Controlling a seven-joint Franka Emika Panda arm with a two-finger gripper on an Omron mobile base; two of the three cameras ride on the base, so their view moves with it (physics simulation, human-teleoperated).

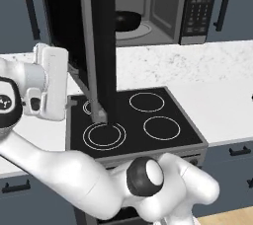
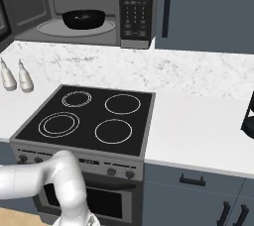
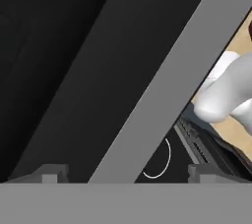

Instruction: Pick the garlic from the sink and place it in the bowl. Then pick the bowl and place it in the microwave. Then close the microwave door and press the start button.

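The gripper (image 3: pixel 123 171) stands wide and holds nothing: in the hand view its two grey fingertips (image 3: pixel 49 173) rise well apart at the bottom, with the dark panel and grey frame of the microwave door (image 3: pixel 98 70) lying close ahead of them. In the left base view the hand sits at the far left, and the microwave door (image 1: pixel 101 46) stands swung open just to its right, edge-on, hanging over the black stove (image 1: pixel 148 120). Beyond the door and further right is the microwave (image 1: pixel 163 7), open, with the bowl (image 1: pixel 126 20) resting on the round turntable inside. The right base view shows the bowl (image 2: pixel 83 19) there too, glossy black, left of the keypad panel (image 2: pixel 135 7); whether the garlic lies in it cannot be told. The white worktop (image 2: pixel 198 121) runs on to the right of the stove (image 2: pixel 89 116)
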